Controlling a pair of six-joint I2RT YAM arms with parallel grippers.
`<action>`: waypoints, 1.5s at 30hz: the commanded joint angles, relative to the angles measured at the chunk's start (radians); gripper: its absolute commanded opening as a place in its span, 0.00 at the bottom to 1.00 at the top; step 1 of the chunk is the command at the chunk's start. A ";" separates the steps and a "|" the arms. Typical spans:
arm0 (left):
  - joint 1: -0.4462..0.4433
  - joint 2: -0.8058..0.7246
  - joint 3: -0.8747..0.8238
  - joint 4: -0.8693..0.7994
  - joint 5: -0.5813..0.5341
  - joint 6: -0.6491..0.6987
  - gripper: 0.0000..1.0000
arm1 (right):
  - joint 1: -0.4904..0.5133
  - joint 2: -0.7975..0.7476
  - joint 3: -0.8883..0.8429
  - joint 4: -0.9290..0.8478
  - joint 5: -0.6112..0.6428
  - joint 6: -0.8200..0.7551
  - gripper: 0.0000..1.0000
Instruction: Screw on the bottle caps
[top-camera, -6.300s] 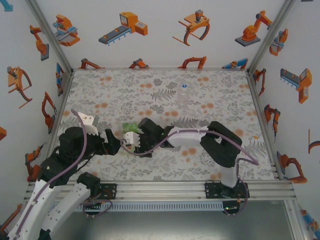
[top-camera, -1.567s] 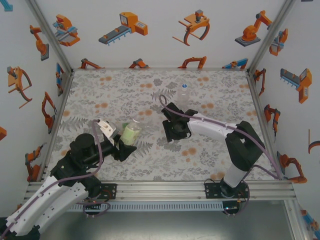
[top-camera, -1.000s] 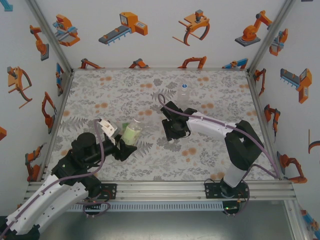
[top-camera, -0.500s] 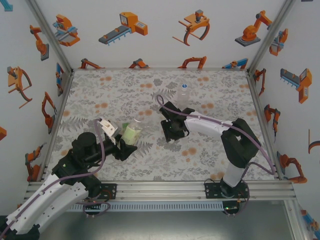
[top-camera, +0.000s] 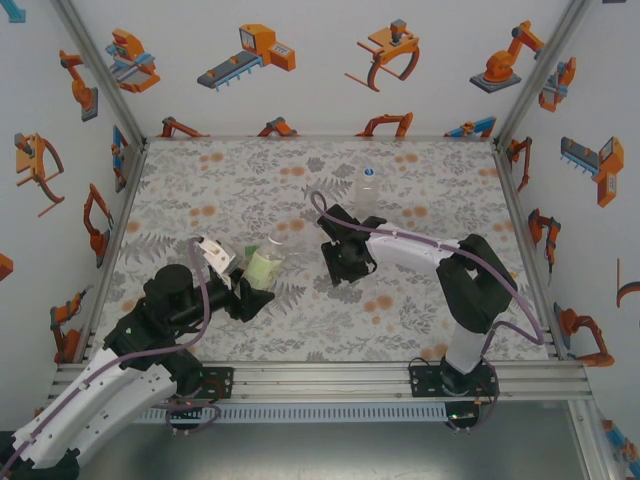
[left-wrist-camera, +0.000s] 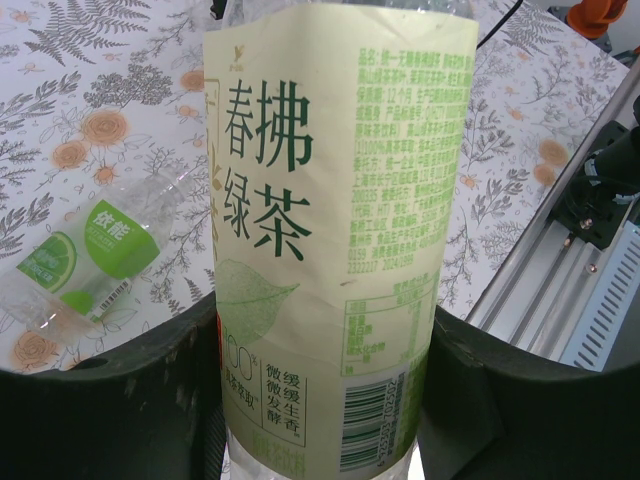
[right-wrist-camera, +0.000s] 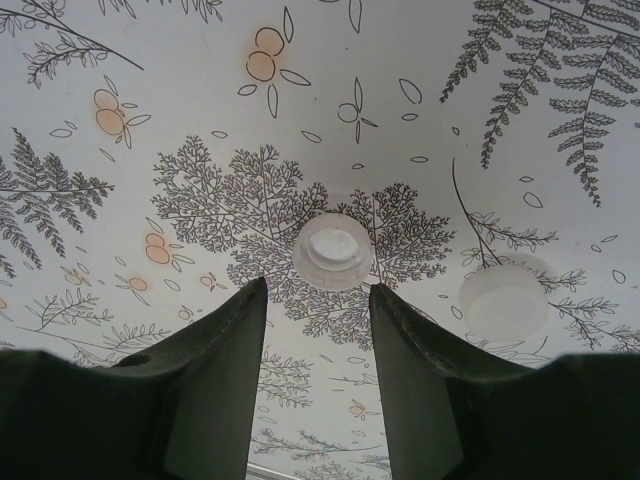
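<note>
While left pincer (left-wrist-camera: 320, 410) clamps the 春拂绿茶 bottle (left-wrist-camera: 335, 200) (pale label), right pincer (right-wrist-camera: 318, 292) gapes near a cap (right-wrist-camera: 332, 248).

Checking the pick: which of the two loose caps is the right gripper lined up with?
The cap centred just ahead of the open right gripper; the other cap lies off to the side.

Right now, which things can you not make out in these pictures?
- Left wrist: the held bottle has its neck cut off by the top edge; capped or not, unknown.
- Top view: the right tool covers the caps below it.
- Top view: the far bottle is too small to judge its cap.
</note>
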 joint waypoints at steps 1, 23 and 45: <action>0.007 -0.001 0.004 0.024 0.000 -0.019 0.00 | -0.003 0.014 0.034 0.006 0.004 -0.008 0.45; 0.007 0.001 0.006 0.017 -0.016 -0.019 0.00 | -0.003 0.052 0.058 0.002 0.019 -0.033 0.44; 0.006 0.032 0.013 0.032 -0.016 -0.013 0.00 | -0.004 0.035 0.090 -0.029 0.041 -0.049 0.43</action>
